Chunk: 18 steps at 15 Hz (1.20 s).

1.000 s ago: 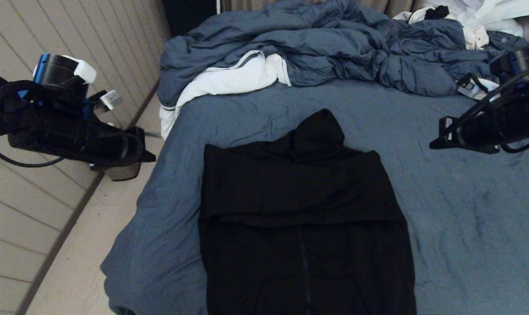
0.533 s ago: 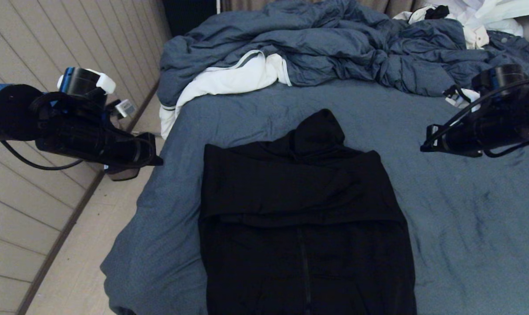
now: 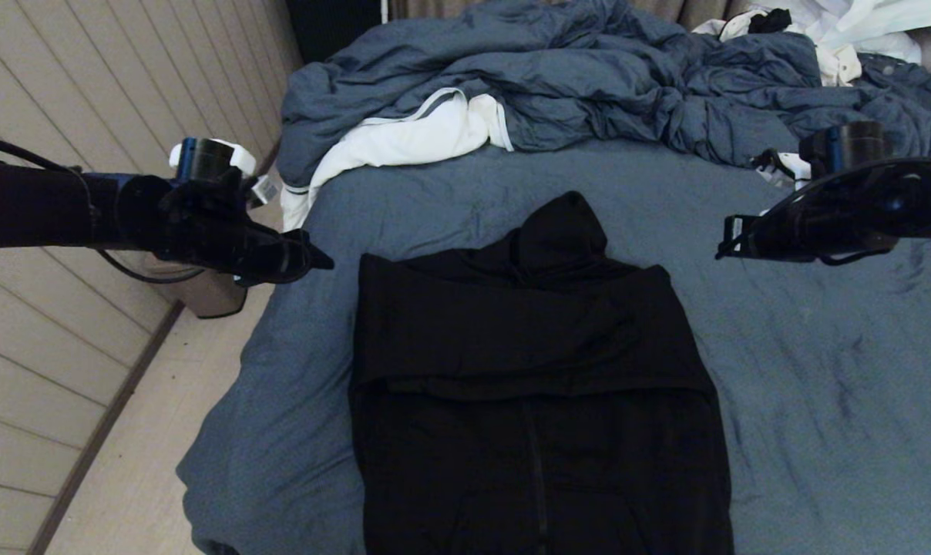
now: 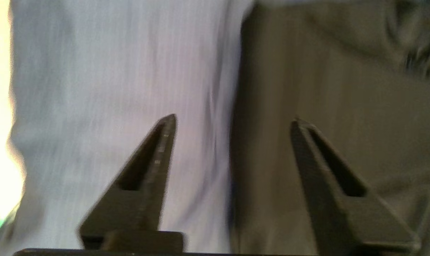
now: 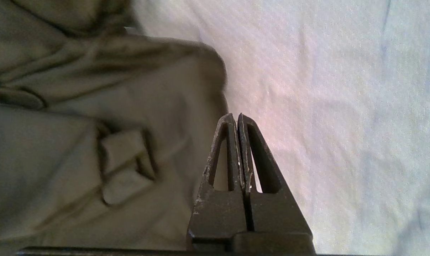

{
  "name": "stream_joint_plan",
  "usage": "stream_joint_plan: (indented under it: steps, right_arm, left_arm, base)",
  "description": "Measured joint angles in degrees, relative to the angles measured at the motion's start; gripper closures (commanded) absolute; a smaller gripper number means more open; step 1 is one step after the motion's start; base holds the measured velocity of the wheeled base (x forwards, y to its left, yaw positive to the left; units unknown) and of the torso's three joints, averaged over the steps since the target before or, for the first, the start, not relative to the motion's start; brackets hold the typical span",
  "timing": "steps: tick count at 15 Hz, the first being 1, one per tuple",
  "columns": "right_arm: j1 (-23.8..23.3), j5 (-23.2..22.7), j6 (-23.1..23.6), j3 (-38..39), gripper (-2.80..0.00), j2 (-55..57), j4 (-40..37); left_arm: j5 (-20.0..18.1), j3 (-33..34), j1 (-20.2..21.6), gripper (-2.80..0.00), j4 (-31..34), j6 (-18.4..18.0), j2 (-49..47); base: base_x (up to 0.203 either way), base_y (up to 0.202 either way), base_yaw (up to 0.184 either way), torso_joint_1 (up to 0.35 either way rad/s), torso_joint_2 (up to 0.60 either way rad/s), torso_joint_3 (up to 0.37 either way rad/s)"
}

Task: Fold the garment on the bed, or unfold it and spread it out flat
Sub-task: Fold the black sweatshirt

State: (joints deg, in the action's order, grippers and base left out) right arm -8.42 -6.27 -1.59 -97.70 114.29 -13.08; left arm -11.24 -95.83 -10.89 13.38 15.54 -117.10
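Rumpled duvet (image 3: pixel 558 85) beyond garment (image 3: pixel 535 401); white clothing (image 3: pixel 858 31) behind.

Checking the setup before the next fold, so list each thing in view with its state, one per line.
garment: lying on the bed, sleeves folded in, hood out flat, zipper closed.
bed: sheet spread, lightly creased.
duvet: bunched in a heap at the far end.
white clothing: crumpled at the far right corner.
left tool: open, empty, above the garment's left edge.
right tool: shut, empty, by the garment's right shoulder.
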Motion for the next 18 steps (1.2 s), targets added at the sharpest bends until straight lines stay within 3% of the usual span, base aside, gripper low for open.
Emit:
stream_joint_plan:
  steps: [4, 7, 9, 14, 18]
  right_arm:
    - [0.43, -0.25, -0.68, 2.94, 0.00, 0.17, 5.70]
    - [0.49, -0.49, -0.75, 4.79, 0.00, -0.81, 5.82]
    - [0.79, -0.56, -0.84, 5.06, 0.00, -0.95, 5.78]
    - [1.16, -0.54, -1.24, 6.24, 0.00, -0.89, 5.76]
    - [1.12, -0.52, -1.28, 6.92, 0.00, -1.64, 5.74]
  left_arm:
    - [-0.26, 1.63, -0.27, -2.80, -11.80, -0.71, -4.51]
    - [-0.52, 5.27, -0.51, -2.80, -18.87, -6.74, -5.60]
    - [-0.66, 7.53, -1.94, -2.80, -22.87, -8.78, -6.17]
    - [-0.52, 5.03, -5.30, -2.80, -25.76, -9.35, -10.04]
    - [-0.42, 3.32, -5.71, -2.80, -27.56, -12.43, -12.94]
  base:
    - [0.000, 0.000, 0.000, 0.000, 0.00, 0.000]
    - [0.000, 0.000, 0.000, 0.000, 0.00, 0.000]
    - [0.000, 0.000, 0.000, 0.000, 0.00, 0.000]
    - [0.000, 0.000, 0.000, 0.000, 0.00, 0.000]
    - [0.000, 0.000, 0.000, 0.000, 0.00, 0.000]
